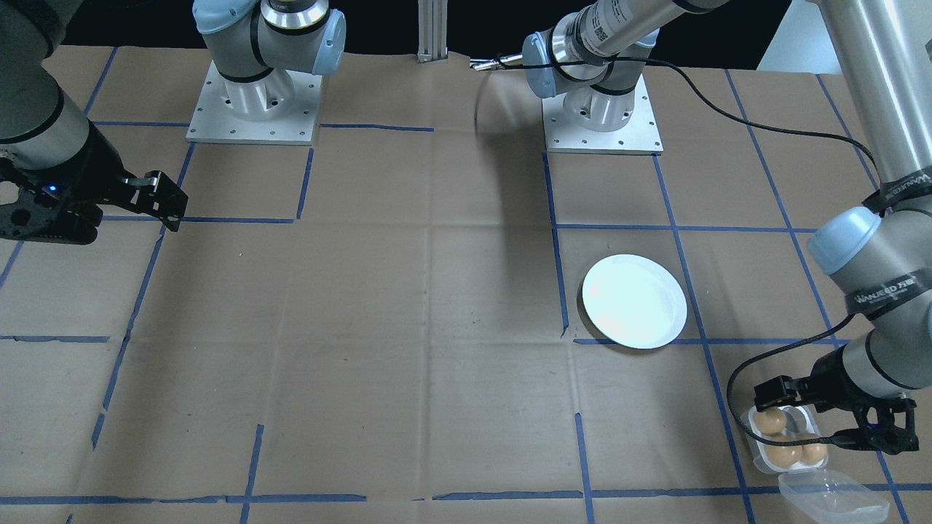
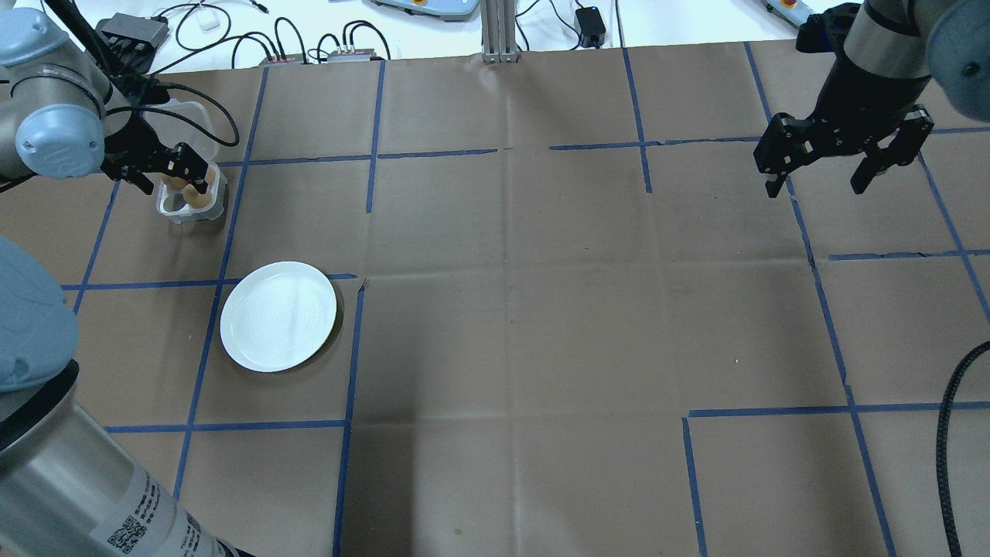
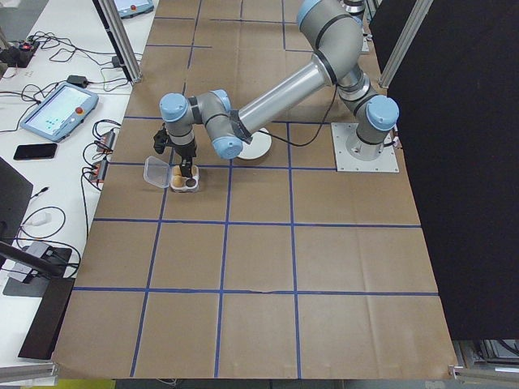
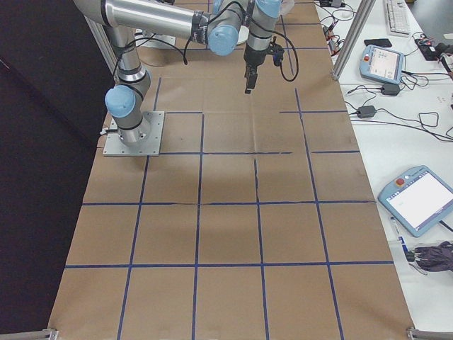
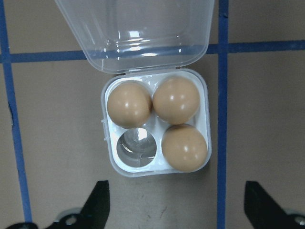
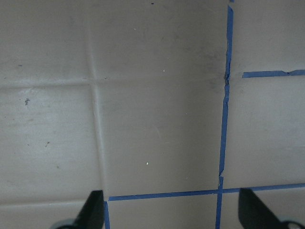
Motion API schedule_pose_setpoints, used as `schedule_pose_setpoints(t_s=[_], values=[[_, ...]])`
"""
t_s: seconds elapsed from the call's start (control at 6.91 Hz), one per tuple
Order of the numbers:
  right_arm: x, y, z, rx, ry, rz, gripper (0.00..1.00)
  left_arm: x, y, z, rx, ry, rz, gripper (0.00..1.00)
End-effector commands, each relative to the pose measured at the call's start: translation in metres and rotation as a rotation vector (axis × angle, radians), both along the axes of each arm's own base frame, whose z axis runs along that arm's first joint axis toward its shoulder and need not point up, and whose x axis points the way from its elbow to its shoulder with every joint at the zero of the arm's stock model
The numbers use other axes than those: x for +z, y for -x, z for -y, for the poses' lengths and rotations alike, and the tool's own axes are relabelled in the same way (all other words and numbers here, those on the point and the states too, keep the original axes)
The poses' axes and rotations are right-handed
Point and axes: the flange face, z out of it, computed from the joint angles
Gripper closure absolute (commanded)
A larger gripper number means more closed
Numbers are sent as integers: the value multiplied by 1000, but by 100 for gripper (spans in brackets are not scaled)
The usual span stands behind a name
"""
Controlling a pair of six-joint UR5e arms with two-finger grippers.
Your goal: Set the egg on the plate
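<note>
Left gripper point(image 5: 174, 205) hovers over small clear plastic four-cup egg tray point(image 5: 206, 119), jaws spread wide, holding nothing. Three brown eggs point(image 5: 180, 99) sit in cups; fourth cup bare; clear lid point(image 5: 136, 33) flipped back. Round white shallow plate point(image 2: 278, 315) nearby on brown paper-covered table point(image 2: 541, 309), bare. Right gripper point(image 2: 822, 184) well apart, jaws wide, holding nothing.

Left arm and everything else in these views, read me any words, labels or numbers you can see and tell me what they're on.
"WANUEED": black strap around the left arm, partly cut off.
"WANUEED", then unreadable small text: lower strap on that arm.
QR code label: print too small to read.
Pendant screens: too blurred.
Egg tray, plate: no text.
</note>
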Motion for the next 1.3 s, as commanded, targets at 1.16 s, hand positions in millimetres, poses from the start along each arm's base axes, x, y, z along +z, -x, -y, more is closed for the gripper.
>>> schedule_pose_setpoints(t_s=[1.16], values=[[0, 0, 0, 0, -1, 0, 0, -14, 2, 9, -3, 16, 9, 29]])
